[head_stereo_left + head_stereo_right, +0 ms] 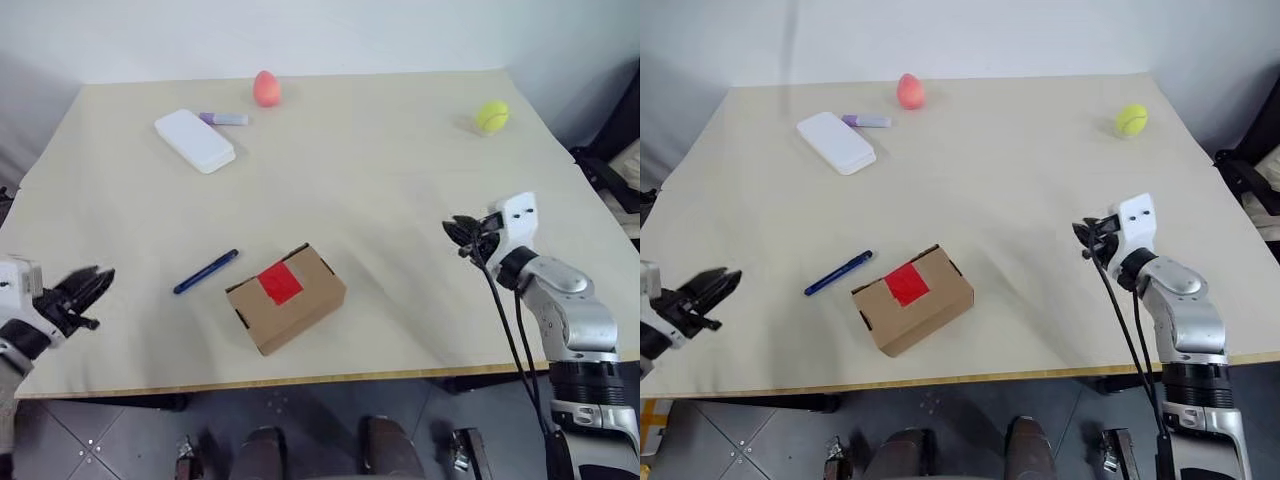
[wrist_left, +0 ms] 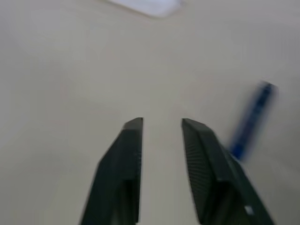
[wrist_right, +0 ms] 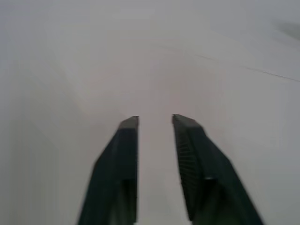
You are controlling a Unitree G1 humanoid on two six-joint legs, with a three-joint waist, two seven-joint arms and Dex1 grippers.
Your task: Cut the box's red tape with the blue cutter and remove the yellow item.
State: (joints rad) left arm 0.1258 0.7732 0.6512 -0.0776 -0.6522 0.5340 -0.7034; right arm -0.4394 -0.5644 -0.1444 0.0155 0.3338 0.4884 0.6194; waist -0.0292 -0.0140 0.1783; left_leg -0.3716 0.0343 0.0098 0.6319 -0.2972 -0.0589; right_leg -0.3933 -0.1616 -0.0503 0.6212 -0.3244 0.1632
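Observation:
The brown cardboard box (image 1: 300,305) lies shut near the table's front edge, with the red tape (image 1: 280,283) across its top seam. The blue cutter (image 1: 206,271) lies flat on the table just left of the box, and appears again as the blue cutter (image 2: 251,119) beside my left fingers. My left gripper (image 1: 100,281) hovers at the table's left edge, well left of the cutter, its fingers a little apart and empty. My right gripper (image 1: 452,228) hangs over the table to the right of the box, slightly open and empty. The yellow item is in view.
At the back left lie a white rounded case (image 1: 195,140) and a short purple marker (image 1: 225,119). A pinkish-red egg (image 1: 266,88) stands at the back middle, and a tennis ball (image 1: 492,116) at the back right. Bare wood table (image 1: 380,180) stretches between them.

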